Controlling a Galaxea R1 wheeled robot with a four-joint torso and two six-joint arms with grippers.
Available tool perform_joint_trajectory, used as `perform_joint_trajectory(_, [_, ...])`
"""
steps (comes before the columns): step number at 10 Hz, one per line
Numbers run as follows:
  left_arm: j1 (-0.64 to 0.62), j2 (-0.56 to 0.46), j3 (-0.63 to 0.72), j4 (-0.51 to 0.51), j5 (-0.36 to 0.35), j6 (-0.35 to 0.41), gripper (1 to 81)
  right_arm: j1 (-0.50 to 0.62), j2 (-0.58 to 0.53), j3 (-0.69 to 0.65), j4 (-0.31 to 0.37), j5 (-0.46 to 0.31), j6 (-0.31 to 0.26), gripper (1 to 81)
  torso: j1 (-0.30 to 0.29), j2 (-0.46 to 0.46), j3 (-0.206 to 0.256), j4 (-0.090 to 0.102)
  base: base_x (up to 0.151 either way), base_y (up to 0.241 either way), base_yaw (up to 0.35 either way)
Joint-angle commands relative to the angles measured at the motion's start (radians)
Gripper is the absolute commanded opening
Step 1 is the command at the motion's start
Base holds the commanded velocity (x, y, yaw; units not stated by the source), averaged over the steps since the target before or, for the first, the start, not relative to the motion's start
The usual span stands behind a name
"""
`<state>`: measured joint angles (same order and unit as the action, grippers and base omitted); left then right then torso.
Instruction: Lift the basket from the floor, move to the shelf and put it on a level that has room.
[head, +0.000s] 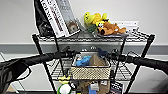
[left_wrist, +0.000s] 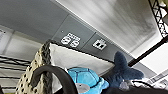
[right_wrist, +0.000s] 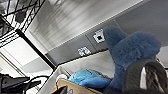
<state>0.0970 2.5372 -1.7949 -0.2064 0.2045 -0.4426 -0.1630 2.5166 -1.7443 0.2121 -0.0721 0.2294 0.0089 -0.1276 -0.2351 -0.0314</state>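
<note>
The cream perforated basket (head: 90, 72) is between my two arms, inside the black wire shelf (head: 40, 50), at the height of the level (head: 125, 72) second from the top. I cannot tell whether its base rests on the wire. My left gripper (head: 72, 53) sits at its left end and my right gripper (head: 111, 54) at its right end, each open at the basket's dark braided handle. A blue plush turtle (left_wrist: 85, 76), a dark blue plush (right_wrist: 132, 50) and a brown cardboard piece (head: 96, 61) lie in it. Its pale lining (left_wrist: 65, 57) shows in part of both wrist views.
Leaning books (head: 60, 15), a black bag (head: 42, 22) and yellow and orange plush toys (head: 105, 23) crowd the top tier. Boxes and small items (head: 95, 87) fill the tier below the basket. A grey wall with outlets (left_wrist: 100, 44) stands close behind the rack.
</note>
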Motion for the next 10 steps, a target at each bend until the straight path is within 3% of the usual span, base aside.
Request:
perform_joint_trajectory(1, [-0.197, -0.044, 0.04, -0.002, -0.02, 0.007, 81.1, 0.176, -0.052, 0.063, -0.005, 0.003, 0.002, 81.1, 0.0, 0.0, 0.0, 0.0, 0.0, 0.0, 0.0])
perform_joint_trajectory(10, [-0.151, -0.225, 0.253, 0.002, -0.031, 0.008, 81.1, 0.154, -0.298, 0.331, -0.007, 0.023, 0.002, 81.1, 0.0, 0.0, 0.0, 0.0, 0.0, 0.0, 0.0])
